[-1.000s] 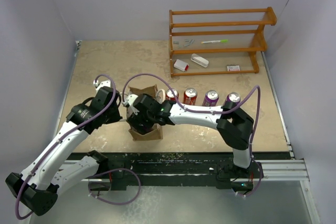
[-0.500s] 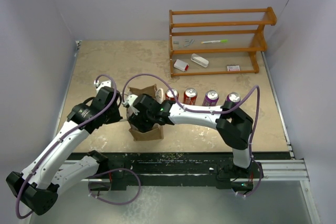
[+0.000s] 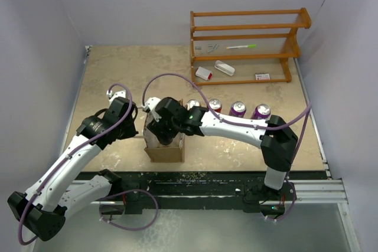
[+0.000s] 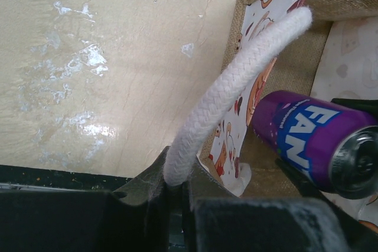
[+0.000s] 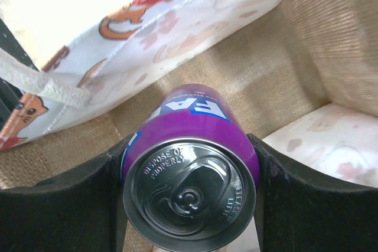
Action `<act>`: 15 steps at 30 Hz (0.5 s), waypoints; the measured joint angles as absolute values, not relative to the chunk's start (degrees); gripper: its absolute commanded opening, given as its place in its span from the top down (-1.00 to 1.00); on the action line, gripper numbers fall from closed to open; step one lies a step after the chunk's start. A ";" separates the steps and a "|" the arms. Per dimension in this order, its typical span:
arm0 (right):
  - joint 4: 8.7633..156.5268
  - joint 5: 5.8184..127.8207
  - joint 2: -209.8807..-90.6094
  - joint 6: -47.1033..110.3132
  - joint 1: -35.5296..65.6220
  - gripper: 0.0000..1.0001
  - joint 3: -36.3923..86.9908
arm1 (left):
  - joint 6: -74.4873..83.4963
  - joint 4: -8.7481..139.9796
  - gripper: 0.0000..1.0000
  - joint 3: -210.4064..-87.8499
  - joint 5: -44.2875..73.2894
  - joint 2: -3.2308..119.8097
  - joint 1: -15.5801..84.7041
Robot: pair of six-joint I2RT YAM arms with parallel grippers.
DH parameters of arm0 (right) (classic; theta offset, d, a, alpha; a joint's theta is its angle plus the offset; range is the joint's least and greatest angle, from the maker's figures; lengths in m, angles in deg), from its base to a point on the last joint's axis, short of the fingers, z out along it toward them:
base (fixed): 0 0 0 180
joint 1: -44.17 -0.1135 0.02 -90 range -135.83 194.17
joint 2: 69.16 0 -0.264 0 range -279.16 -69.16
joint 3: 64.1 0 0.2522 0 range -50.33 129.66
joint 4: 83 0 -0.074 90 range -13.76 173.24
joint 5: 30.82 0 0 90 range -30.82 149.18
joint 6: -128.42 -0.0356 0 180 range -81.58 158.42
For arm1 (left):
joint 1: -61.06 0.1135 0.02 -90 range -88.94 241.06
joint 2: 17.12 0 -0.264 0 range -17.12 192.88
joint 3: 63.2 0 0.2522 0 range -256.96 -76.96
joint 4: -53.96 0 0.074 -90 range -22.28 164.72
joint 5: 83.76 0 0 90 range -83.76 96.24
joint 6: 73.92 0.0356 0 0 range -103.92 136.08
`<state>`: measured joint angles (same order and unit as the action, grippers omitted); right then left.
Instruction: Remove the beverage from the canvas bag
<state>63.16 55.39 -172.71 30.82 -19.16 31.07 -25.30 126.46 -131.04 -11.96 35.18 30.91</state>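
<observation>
The beige worktop fills most of the space. At its far right side stands a wooden rack.

The left arm and the right arm both reach toward the middle, where they meet at the bag. The bag stands upright near the front edge of the worktop, with its mouth open to the top. Its outside is tan-brown, and the lining is white with small cartoon prints.

Behind the bag, to the right, four cans stand in a row on the worktop; the one nearest to the bag is partly hidden by the right arm.

The right gripper goes down into the mouth of the bag. Its two fingers are closed on a purple can, one finger on each side, just under the silver top. The can is inside the bag and tilted, with the lining around it.

The left gripper is at the left wall of the bag and pinches the white rope handle, which rises from its closed fingers in a curve.

Three small white things lie on the lowest shelf of the rack.
</observation>
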 measured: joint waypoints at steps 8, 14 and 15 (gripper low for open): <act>63.30 56.06 -171.03 29.56 -15.97 0.98 34.66 | -25.28 126.46 1.00 -131.04 -11.96 35.15 30.91; 63.43 57.70 -168.49 29.27 -13.28 1.00 37.43 | -25.28 126.46 1.00 -131.04 -11.96 35.15 30.91; 63.41 58.23 -167.79 29.19 -12.88 1.00 37.89 | -25.28 126.46 1.00 -131.04 -11.96 35.15 30.91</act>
<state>63.41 58.23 -167.79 29.18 -12.88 37.89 -25.28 126.46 -131.04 -11.96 35.15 30.91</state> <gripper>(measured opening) 0.692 0.114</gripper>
